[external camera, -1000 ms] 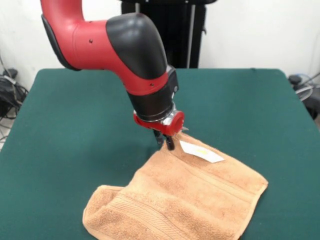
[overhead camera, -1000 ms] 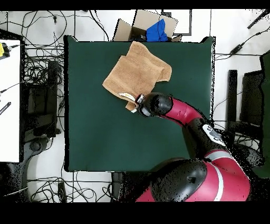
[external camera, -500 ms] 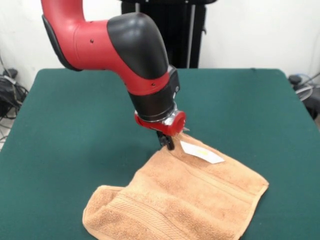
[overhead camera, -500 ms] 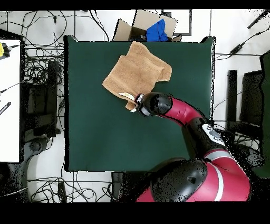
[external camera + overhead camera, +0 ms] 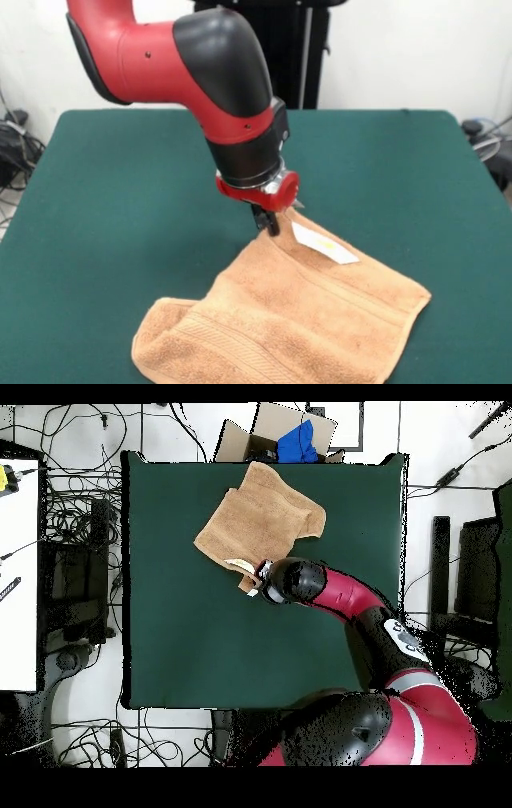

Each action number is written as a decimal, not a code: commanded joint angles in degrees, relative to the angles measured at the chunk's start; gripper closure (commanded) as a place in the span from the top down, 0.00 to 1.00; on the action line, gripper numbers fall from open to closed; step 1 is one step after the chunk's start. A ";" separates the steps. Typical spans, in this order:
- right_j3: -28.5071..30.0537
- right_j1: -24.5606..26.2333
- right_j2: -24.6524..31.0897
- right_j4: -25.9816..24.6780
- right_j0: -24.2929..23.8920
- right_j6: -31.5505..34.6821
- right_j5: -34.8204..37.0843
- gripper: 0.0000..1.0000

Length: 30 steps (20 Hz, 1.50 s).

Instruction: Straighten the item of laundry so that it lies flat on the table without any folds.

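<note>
My arm is glossy red, with a rounded black cap over the elbow joint and a black cylindrical wrist section below it. I can see small dark screw holes dotting the red shell. A red ring with a silvery metal fitting closes off the wrist, and the small dark gripper sits under it. From overhead, my base shows red with black patches and a pale stripe.

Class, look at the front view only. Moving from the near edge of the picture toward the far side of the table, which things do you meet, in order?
The peach towel → its white tag → the gripper at the towel's far corner → bare green table.
</note>
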 commanded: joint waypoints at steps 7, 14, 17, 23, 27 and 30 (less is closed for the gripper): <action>6.89 -6.60 -2.36 -1.76 5.18 6.47 -1.13 0.00; 11.15 -9.90 -3.44 -1.53 5.67 7.09 -2.39 0.00; 13.06 -11.14 -3.03 -1.30 5.06 6.70 -2.51 0.00; 13.30 -11.41 -3.10 -1.39 4.63 5.72 -1.59 0.00; 14.33 -12.15 -3.67 -1.30 5.12 6.31 -1.53 0.00; 15.67 -12.85 -3.54 -1.10 4.90 6.53 -1.97 0.00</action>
